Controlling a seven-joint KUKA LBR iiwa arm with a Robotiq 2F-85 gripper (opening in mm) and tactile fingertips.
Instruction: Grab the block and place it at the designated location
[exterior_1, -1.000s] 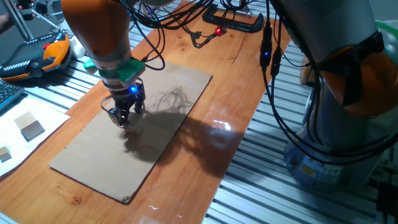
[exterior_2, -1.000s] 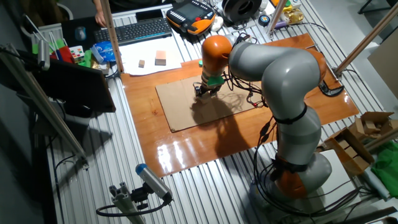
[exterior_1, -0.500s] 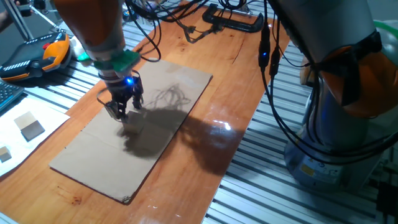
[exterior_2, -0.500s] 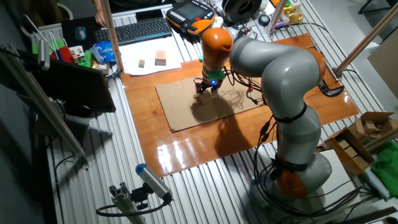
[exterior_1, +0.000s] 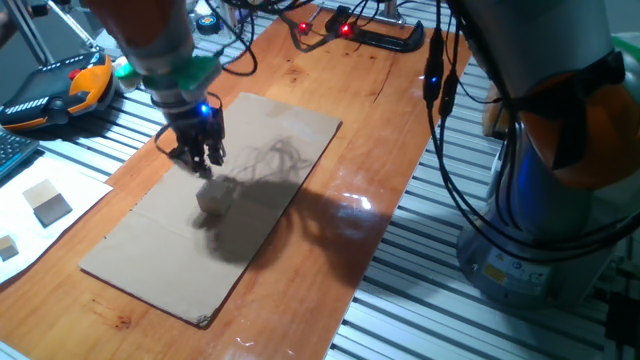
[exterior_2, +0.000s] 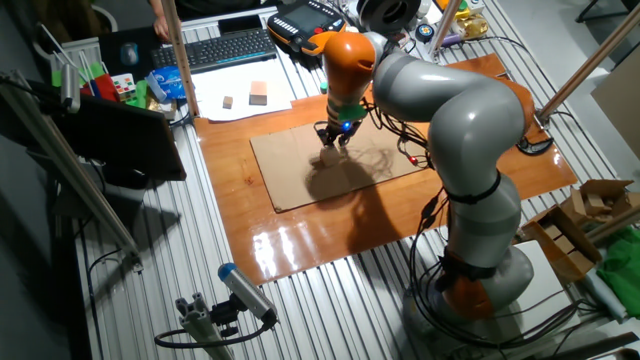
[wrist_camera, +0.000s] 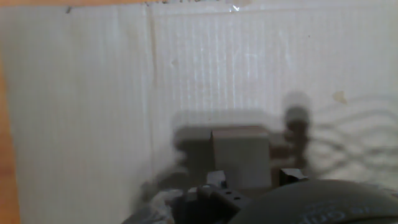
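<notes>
On the orange wood counter (exterior_1: 380, 110), a flat brown cardboard sheet (exterior_1: 130, 250) carries the block (exterior_1: 213, 198), which sits in the arm's shadow towards the sheet's middle. The gripper (exterior_1: 200, 160) hangs above and just left of the block in one fixed view, clear of it, jaws parted and gripping nothing. In the hand view the block (wrist_camera: 241, 157) lies directly below the fingertips (wrist_camera: 214, 182), with the dark round shadow of the gripper just to its right, apart from it. The other fixed view shows the gripper (exterior_2: 334, 134) over the sheet's middle.
</notes>
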